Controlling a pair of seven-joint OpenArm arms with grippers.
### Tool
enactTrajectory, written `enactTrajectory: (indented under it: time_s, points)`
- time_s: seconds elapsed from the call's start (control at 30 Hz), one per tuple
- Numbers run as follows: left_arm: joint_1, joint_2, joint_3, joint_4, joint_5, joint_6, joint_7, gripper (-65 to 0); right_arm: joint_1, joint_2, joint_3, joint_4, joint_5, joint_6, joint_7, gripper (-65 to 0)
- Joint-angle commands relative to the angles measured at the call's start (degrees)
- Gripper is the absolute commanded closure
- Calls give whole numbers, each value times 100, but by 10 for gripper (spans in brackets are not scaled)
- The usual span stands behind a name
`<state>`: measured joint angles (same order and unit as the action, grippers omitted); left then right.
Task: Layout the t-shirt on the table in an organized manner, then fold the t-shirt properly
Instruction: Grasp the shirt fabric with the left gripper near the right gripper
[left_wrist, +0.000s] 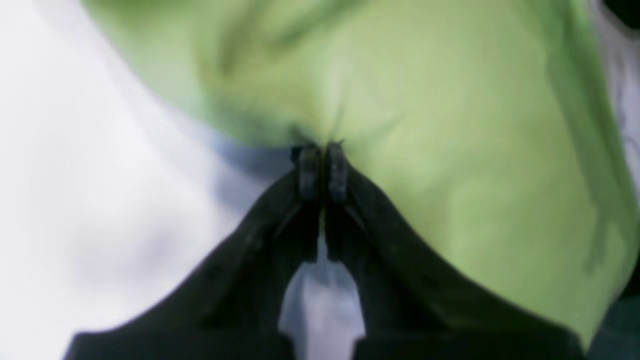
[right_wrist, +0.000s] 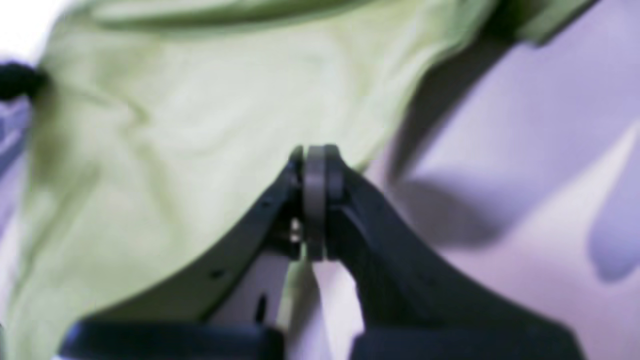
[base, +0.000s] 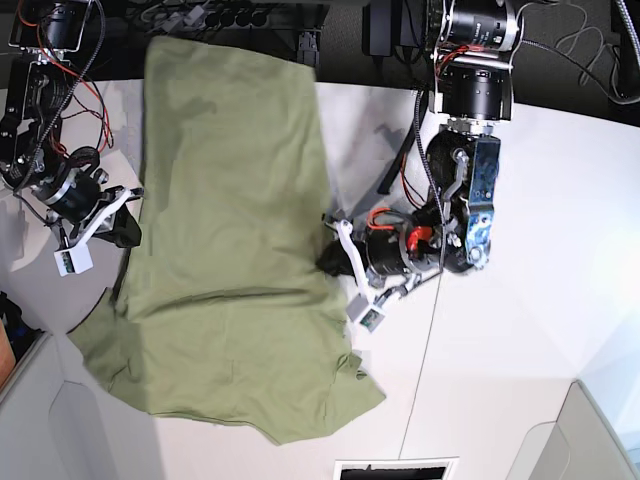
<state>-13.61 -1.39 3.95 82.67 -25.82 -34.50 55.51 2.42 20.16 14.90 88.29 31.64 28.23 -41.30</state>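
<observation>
The left end effector pinches a side edge of the plain olive-green cotton t-shirt (base: 235, 250), to spread it flat on the white bench (base: 530, 300).

Arm housings: black cylindrical joints, silver rings.
Cabling: exposed red and black wires.
Wrist brackets: white plastic.
Gripper fingers (left_wrist: 310, 172): matte black, ribbed pads.

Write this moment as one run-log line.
left gripper: shut on t-shirt edge | right gripper: shut, empty | t-shirt: spread on table, unfolded
</observation>
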Motion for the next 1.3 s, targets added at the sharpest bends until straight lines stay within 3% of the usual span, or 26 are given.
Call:
enactTrajectory:
  time_s: [0.0, 0.1, 0.2, 0.3, 0.4, 0.43, 0.53, 0.57, 0.6, 0.7, 0.8, 0.93, 1.0, 1.13, 1.27]
  points:
    - [-212, 2, 155, 238, -175, -4, -105, 0, 87, 76, 42, 103, 96, 11, 90, 0]
    - [-461, -35, 772, 459, -122, 116, -79, 0, 87, 79, 42, 103, 94, 11, 90, 0]
    - [-645, 170, 1672, 474, 96, 369, -20, 0, 85, 79, 42, 103, 72, 11, 70, 0]
    - [-675, 520, 2662, 468, 682, 688, -133, 0, 87, 79, 42, 103, 70, 11, 72, 0]
    - [-667, 737, 3563, 442, 1412, 1152, -588, 0, 85, 79, 42, 101, 57, 11, 68, 0]
    - [-667, 761, 3797, 435, 1620, 1298, -706, -22, 83, 79, 42, 101, 9, 9, 59, 0]
    - [-651, 758, 4251, 435, 1845, 1670, -752, -292, 66, 81, 42, 101, -111, 7, 50, 0]
    - [-625, 758, 4301, 435, 1845, 1751, -754, -359, 66, 81, 42, 101, -125, 7, 52, 0]
    - [-599, 758, 4317, 435, 1838, 1825, -769, -387, 70, 81, 42, 101, -120, 7, 55, 0]
    - [-577, 754, 4310, 435, 1904, 2031, -758, -387, 72, 79, 42, 101, -120, 7, 81, 0]
    - [-575, 745, 4105, 501, 2103, 2039, -608, -386, 70, 79, 42, 101, -122, 7, 76, 0]
    - [-568, 496, 3622, 992, 1880, 2033, -511, -386, 72, 76, 42, 98, -122, 7, 76, 0]
    - [-538, 341, 3434, 1217, 1541, 1956, -518, -386, 70, 76, 42, 87, -127, 7, 74, 0]
    - [-367, 232, 3211, 1370, 461, 1379, -511, -386, 70, 79, 42, -52, -223, 7, 76, 0]
    - [-76, 133, 2774, 1370, 457, 1320, -520, -386, 70, 76, 42, -192, -247, 7, 76, 0]
